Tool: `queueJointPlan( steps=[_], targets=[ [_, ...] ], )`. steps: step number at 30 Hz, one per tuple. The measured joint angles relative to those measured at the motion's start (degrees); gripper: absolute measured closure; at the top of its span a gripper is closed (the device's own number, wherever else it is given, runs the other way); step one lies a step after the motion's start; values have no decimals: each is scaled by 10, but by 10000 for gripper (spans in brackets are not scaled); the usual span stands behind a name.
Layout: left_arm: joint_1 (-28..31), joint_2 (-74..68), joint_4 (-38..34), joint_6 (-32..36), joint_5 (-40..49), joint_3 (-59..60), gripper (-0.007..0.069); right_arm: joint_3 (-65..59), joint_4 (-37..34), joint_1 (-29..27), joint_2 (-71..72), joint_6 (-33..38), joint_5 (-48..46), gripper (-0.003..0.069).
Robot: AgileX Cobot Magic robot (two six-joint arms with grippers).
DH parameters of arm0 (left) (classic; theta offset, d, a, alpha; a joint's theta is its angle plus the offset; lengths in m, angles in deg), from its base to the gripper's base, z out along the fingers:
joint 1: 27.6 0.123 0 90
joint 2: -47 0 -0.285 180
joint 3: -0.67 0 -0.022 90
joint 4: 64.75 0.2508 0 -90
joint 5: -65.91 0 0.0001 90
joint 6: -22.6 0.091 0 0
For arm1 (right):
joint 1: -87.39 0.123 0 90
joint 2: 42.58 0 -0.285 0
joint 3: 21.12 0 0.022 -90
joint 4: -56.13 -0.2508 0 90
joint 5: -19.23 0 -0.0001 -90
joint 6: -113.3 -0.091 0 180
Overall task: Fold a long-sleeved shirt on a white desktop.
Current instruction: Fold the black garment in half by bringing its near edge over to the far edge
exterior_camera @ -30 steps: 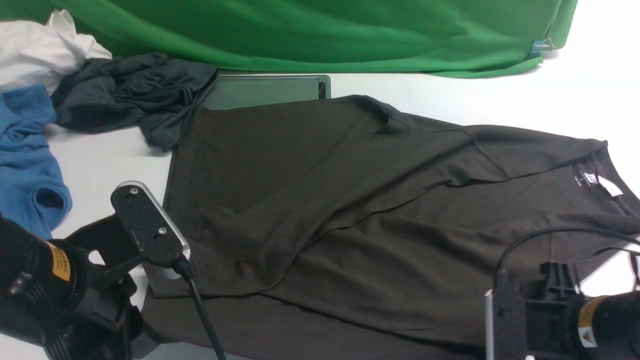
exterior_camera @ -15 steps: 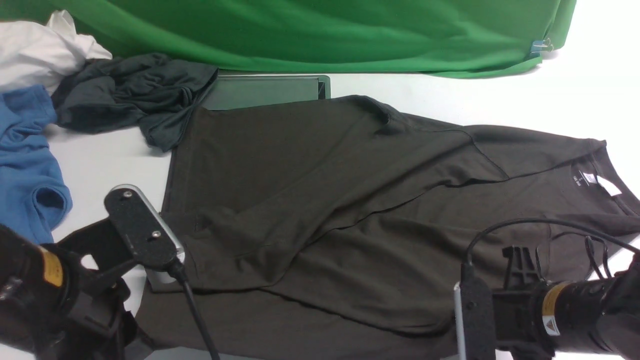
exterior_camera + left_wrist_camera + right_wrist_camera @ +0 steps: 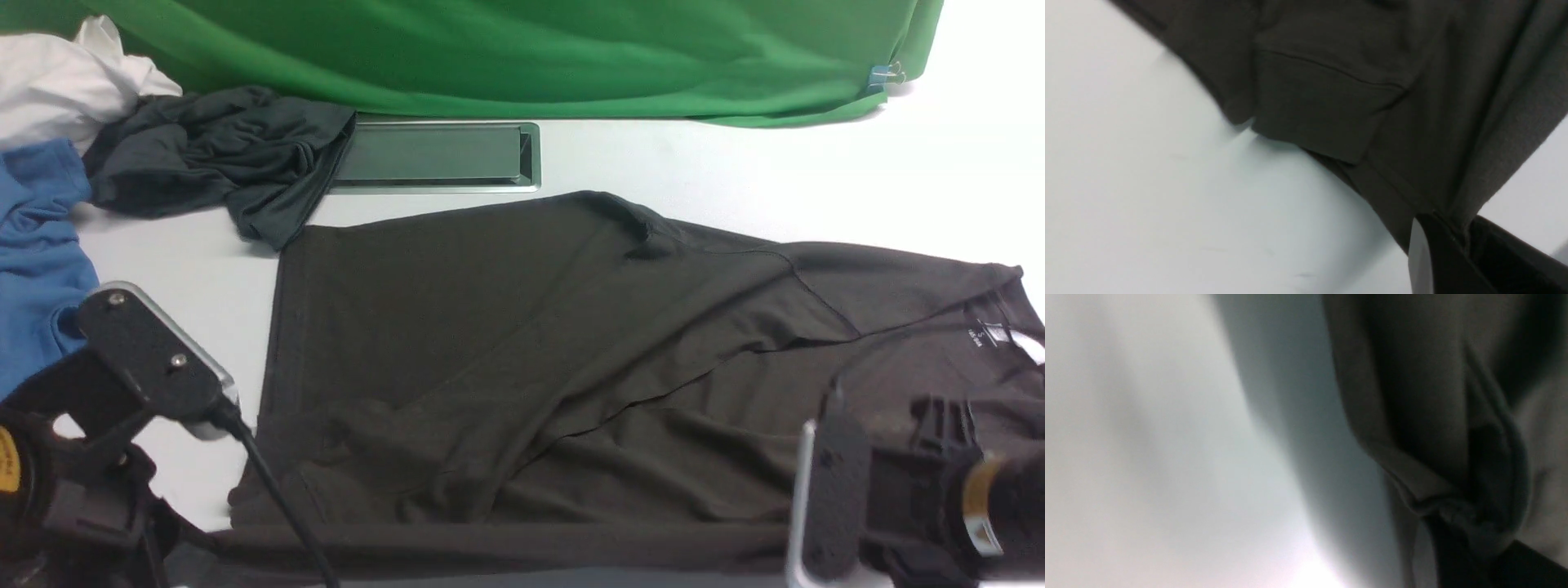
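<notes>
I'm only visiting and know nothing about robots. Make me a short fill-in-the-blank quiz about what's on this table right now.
1. The large, very dark brown-black knit shirt lies on a smooth ____ desktop.
2. Behind the desktop hangs a ____ cloth backdrop.
3. The shirt's neck label sits toward the robot's ____ side.
4. The left gripper and the right gripper are each shut on the dark ____.
Missing words: white; green; right; shirt.
</notes>
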Motion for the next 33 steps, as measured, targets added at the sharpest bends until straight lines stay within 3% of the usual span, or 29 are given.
queueJointPlan(
  steps=[3, 8, 10, 12, 17, 21, 33],
  targets=[
    [0, -27, 33, -56, -42, 0, 584, 50, 0, -12, -32, 6, 11, 624],
    [9, -105, 64, -86, -132, 0, 584, 120, -4, -70, -95, 7, 37, 624],
    [25, -131, 78, -100, -163, 0, 584, 141, -4, -88, -117, 7, 42, 624],
    [78, -175, 88, -117, -209, -10, 584, 176, -6, -113, -153, 8, 46, 624],
    [174, -263, 23, -50, -265, -76, 584, 259, -13, -141, -225, 22, 54, 624],
    [207, -316, -15, -11, -264, -131, 584, 309, -15, -145, -266, 22, 53, 624],
    [232, -435, 0, -1, -272, -292, 584, 477, -24, -176, -382, 23, 59, 624]
  ],
)
